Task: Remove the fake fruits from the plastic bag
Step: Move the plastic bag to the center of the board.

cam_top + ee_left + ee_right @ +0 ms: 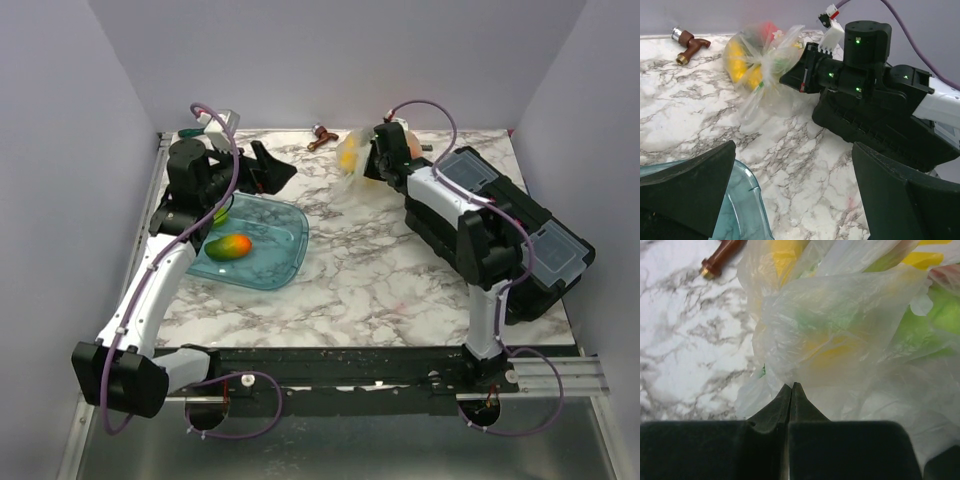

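Observation:
The plastic bag point(351, 156) lies at the back of the table, crinkly and clear, with fake fruits inside: a yellow one point(741, 66), a red one point(771, 28) and a green one point(941, 315). My right gripper point(791, 386) is shut, its tips pinched on a fold of the bag's film point(840, 330). One mango-coloured fruit point(228, 246) rests in the teal tray point(275, 262). Above the tray's far edge my left gripper point(794, 150) hangs open with nothing between its fingers, well left of the bag.
A small brown tap-shaped object point(320, 135) lies by the back wall, left of the bag. A black case with clear lids point(520, 225) fills the right side of the table under the right arm. White walls close in the back and sides.

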`<state>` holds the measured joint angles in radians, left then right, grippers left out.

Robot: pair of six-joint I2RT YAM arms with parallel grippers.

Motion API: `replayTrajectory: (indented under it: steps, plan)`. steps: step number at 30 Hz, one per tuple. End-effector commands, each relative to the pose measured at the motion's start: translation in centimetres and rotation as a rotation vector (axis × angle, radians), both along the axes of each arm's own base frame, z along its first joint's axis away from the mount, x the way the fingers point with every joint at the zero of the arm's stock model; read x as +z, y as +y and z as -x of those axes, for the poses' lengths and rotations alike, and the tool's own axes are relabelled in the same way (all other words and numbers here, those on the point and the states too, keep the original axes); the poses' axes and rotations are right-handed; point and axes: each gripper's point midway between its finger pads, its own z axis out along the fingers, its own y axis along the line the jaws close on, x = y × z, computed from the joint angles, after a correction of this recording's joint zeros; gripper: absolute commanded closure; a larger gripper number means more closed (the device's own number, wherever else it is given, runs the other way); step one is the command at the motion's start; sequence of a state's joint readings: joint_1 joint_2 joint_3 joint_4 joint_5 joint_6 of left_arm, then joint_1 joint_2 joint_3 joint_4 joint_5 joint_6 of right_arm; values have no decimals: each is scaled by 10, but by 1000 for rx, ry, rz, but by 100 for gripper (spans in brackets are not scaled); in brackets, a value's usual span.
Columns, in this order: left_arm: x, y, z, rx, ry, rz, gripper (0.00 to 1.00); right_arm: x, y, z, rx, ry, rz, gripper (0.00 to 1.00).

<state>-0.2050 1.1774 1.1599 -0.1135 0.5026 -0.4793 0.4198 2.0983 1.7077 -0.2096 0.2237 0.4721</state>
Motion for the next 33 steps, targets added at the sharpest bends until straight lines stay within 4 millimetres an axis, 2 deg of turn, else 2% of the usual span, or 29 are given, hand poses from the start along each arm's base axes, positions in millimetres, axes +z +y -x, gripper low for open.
replayTrajectory:
  steps: [1,4,8,13,18,19,20,26,29,33]
  plan:
    - [9,-9,2,-52,-1,28,1,27,27,41,202,-8,-96,99]
    - [4,-12,0,-62,18,33,1,20,35,68,274,32,-151,99]
    - [-1,-17,-2,-88,52,40,1,20,41,103,331,67,-208,99]
    - [-2,-33,4,-192,86,85,1,26,44,151,425,110,-250,99]
    - [-17,-48,3,-236,144,77,1,12,30,202,438,191,-246,99]
    - [-19,-53,4,-242,144,64,1,14,28,212,445,189,-259,99]
    - [-21,-58,7,-254,143,48,1,11,24,223,447,201,-263,99]
    - [-19,-97,39,-418,123,62,1,26,4,272,442,197,-302,99]
    - [-24,-107,47,-435,101,11,1,31,-7,292,430,180,-317,99]
    - [-39,-121,56,-399,72,-98,1,28,-27,304,364,183,-283,99]
